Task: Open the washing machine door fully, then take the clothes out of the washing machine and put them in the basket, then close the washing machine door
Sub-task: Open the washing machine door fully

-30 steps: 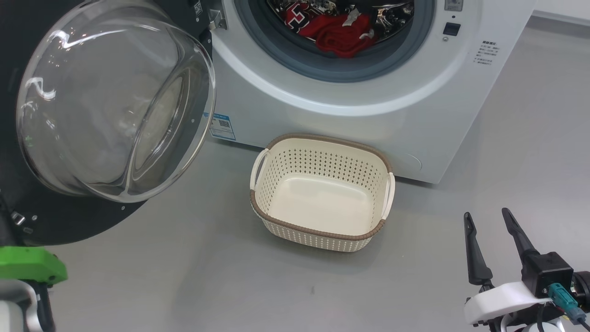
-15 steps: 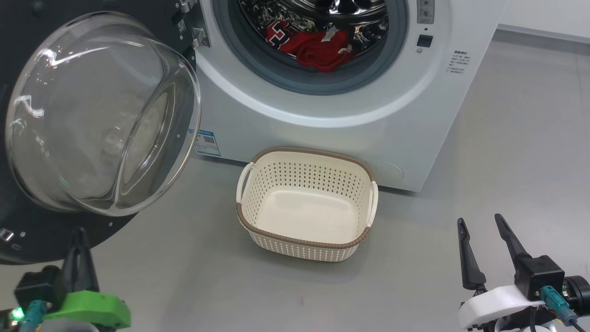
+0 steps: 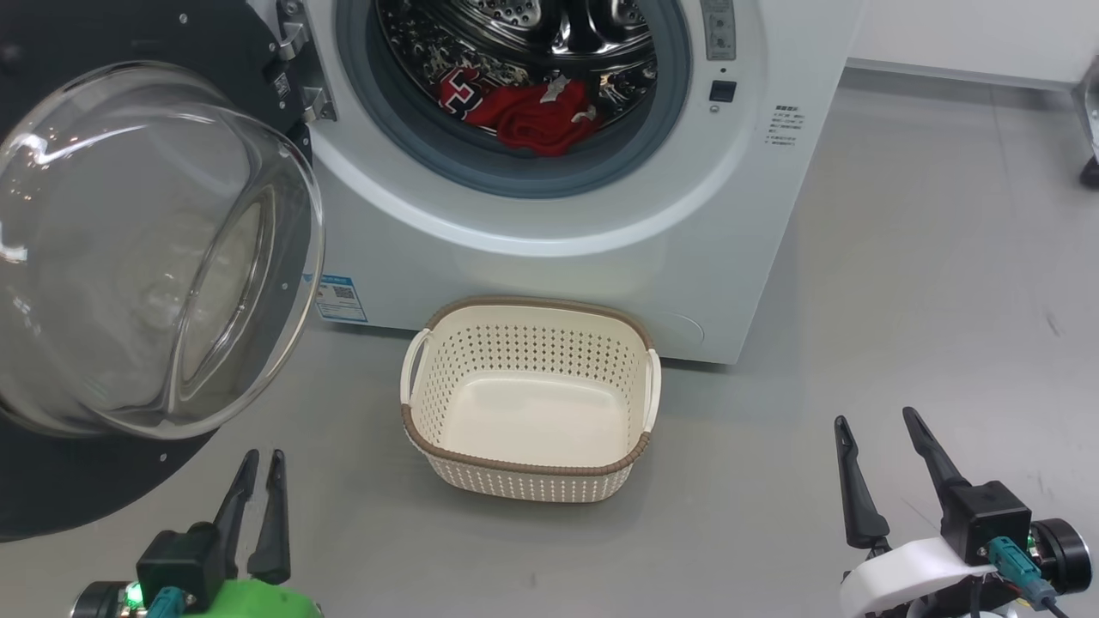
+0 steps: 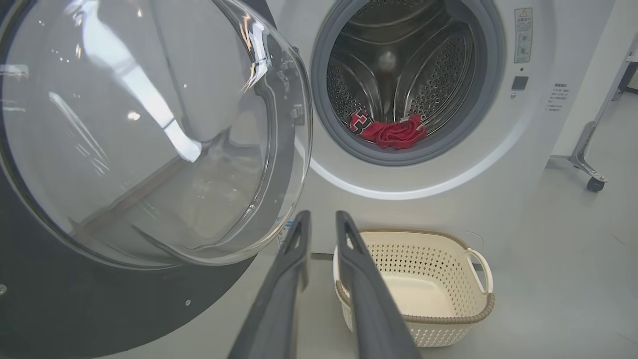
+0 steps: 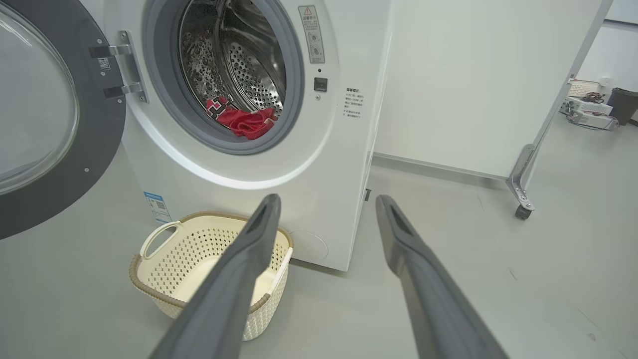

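Washing machine with blue label sticker

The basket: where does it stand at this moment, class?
In the head view the basket sits on the floor at centre, just before the washing machine, right of the open door.

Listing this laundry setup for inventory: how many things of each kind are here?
Washer: 1
Door: 1
Basket: 1
Clothes heap, red: 1
Claws: 2, left claw, right claw
Total: 6
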You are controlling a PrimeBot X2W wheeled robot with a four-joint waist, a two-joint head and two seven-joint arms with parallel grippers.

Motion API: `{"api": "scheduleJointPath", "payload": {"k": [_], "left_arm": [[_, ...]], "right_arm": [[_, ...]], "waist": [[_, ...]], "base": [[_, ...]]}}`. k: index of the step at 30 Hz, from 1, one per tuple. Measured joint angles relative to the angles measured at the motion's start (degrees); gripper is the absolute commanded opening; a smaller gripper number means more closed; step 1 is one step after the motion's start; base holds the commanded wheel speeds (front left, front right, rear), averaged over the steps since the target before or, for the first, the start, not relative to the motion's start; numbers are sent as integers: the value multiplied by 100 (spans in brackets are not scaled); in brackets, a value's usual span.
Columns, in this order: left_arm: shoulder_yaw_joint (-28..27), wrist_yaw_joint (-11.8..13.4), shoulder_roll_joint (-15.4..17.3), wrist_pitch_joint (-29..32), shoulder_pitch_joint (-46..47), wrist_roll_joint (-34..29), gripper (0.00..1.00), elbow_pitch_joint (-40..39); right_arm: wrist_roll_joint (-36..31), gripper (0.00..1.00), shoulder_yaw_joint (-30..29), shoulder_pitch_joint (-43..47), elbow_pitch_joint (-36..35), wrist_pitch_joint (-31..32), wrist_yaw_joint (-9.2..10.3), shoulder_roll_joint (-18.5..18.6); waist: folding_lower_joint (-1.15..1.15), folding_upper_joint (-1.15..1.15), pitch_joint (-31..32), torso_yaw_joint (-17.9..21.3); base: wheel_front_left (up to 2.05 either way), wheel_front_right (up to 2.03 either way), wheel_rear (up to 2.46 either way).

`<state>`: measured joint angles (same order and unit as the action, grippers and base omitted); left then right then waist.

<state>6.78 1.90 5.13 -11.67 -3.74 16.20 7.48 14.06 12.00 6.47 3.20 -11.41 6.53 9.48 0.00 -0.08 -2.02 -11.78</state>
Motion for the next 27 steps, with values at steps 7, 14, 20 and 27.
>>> {"api": "scheduleJointPath", "payload": {"k": [7,14,20,27], "left_arm": [[27,45,7,112,-64,-78,100,-156],[-3,144,11,256,-72,-168,100,-299],[12,186,10,360,-75,-178,100,-398],[58,236,41,510,-77,-335,100,-442]], "right_arm": [[0,100,56,-1,10,0,-40,-36],[0,100,105,-3,33,0,-85,-32],[0,100,101,-4,51,0,-93,-13],[0,100,56,-4,57,-34,-92,-5]], "waist": [[0,0,39,310],[0,0,40,618],[0,0,33,767],[0,0,19,816]], "base": [[0,0,0],[0,0,0],[0,0,0],[0,0,0]]}}
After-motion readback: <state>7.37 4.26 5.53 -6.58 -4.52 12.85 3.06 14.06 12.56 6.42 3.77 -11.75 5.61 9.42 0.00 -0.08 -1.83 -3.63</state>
